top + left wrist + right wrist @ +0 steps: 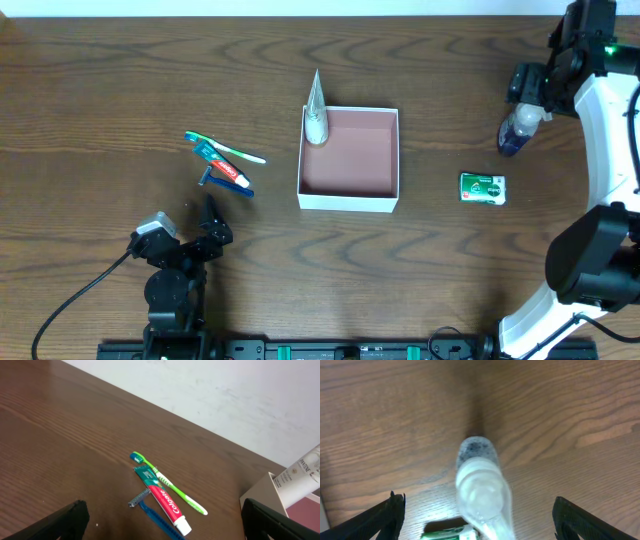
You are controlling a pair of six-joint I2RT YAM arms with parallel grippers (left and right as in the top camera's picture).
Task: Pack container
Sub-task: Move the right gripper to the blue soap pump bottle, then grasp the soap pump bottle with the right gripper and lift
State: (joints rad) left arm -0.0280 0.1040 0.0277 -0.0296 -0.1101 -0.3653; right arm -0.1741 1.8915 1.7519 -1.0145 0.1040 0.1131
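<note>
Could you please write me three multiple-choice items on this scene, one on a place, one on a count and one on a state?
1. Where is the white tube?
A. leaning in a corner of the container
B. lying flat, far from it
C. hanging in the air

2. How many toiletries lie left of the container?
A. one
B. three
C. six

3. How does the right tool stand at the bottle?
A. open around it
B. shut on it
C. far away from it

Key:
1 A, the tube rests against the container's wall at one corner.
2 B, there are the toothbrush, the toothpaste and the razor.
3 A, gaps show on both sides of the bottle.
</note>
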